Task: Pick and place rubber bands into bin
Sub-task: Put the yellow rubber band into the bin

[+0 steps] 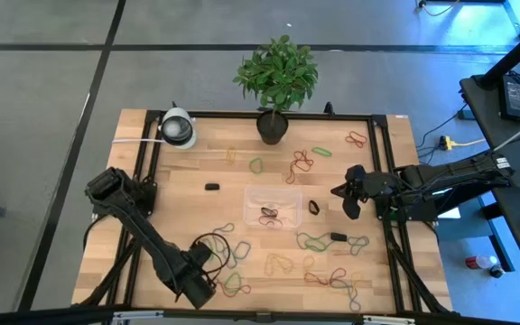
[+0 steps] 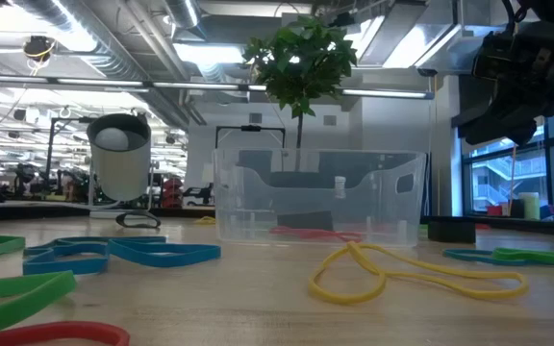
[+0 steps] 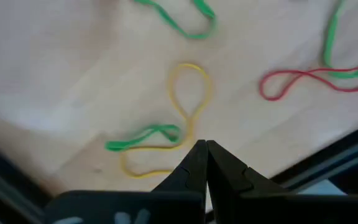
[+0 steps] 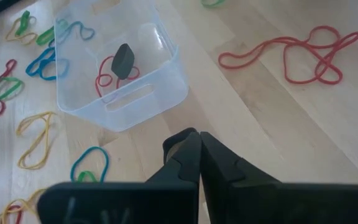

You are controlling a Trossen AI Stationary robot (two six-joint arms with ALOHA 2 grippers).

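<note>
1. High view: your left gripper (image 1: 208, 291) sits low at the table's (image 1: 179, 176) near edge among loose rubber bands (image 1: 228, 253), so it can pick one; the right gripper (image 1: 337, 191) waits beside the bin (image 1: 273, 206).
2. Low view: the bin (image 2: 320, 195) already holds a red band.
3. Left wrist view: the fingers (image 3: 188, 171) are pinched together at a yellow band (image 3: 188, 99); you cannot tell whether it is caught.
4. Right wrist view: the fingers (image 4: 188, 155) are closed, holding nothing.
</note>
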